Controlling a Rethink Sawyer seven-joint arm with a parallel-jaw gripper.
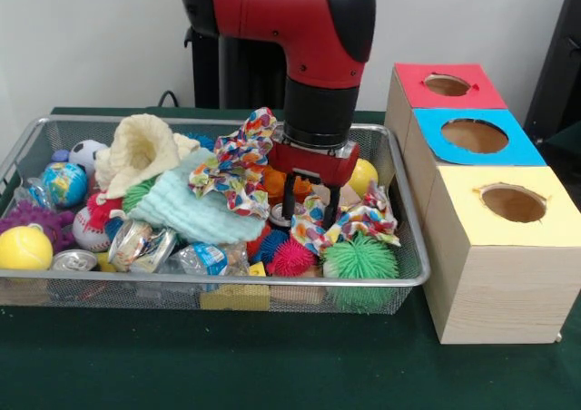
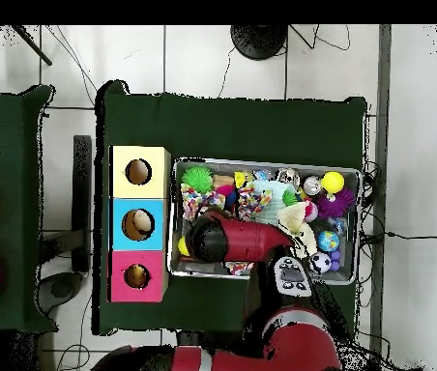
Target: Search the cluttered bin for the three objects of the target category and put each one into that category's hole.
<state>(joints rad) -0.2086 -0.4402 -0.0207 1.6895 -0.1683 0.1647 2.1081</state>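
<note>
The wire mesh bin [image 1: 227, 285] is full of mixed clutter and also shows in the overhead view [image 2: 261, 162]. My gripper [image 1: 310, 212] hangs down into its right half with its fingers [image 1: 289, 197] apart, open and holding nothing. It sits among a multicoloured patterned cloth [image 1: 238, 167], an orange ball [image 1: 275, 183] and a silver can top [image 1: 281, 214]. A second patterned cloth [image 1: 359, 221], a green spiky ball [image 1: 360, 258] and a pink spiky ball [image 1: 292, 258] lie just in front. In the overhead view my arm [image 2: 232, 240] hides the gripper.
Three wooden boxes with holes stand right of the bin: red top [image 1: 448, 85], blue top [image 1: 475, 136], yellow top [image 1: 513, 203]. The bin's left holds a cream cloth [image 1: 141, 147], mint cloth [image 1: 186, 209], yellow tennis ball [image 1: 24, 248], baseball [image 1: 89, 231], globe ball [image 1: 64, 183], cans and bottles.
</note>
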